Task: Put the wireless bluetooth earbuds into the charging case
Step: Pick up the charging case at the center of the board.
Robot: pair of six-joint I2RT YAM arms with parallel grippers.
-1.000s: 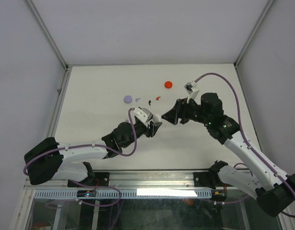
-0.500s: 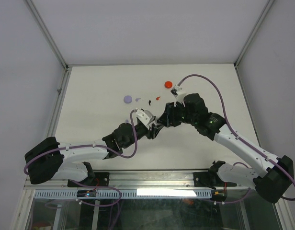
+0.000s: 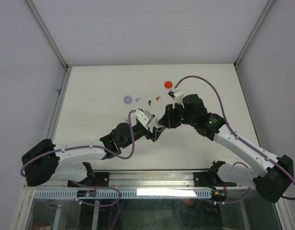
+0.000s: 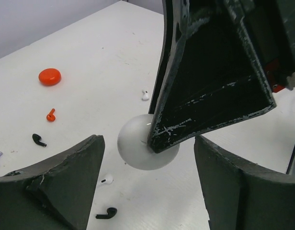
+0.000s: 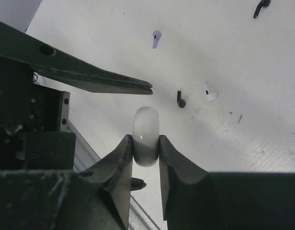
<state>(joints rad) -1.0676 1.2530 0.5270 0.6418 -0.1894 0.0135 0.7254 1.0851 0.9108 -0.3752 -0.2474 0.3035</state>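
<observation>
Top view: the left tool (image 3: pixel 153 130) and the right tool (image 3: pixel 162 122) are seen tip to tip above the desk (image 3: pixel 90 86).

Left wrist view: the left tool's jaws are spread wide, clear of the white charging case (image 4: pixel 133 151) between them.

Right wrist view: the case is pinched edge-on in the right tool's jaws. Earbuds (image 5: pixel 180 99) are scattered on the desk beyond the tips.

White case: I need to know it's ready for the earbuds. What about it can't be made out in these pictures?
Right wrist view: the white case is edge-on, its lower part sunk between the jaws of the right gripper; no lid seam can be told.
Left wrist view: one of those jaws covers its right side.
Top view: the left gripper and right gripper meet around it and hide part of it.
</observation>
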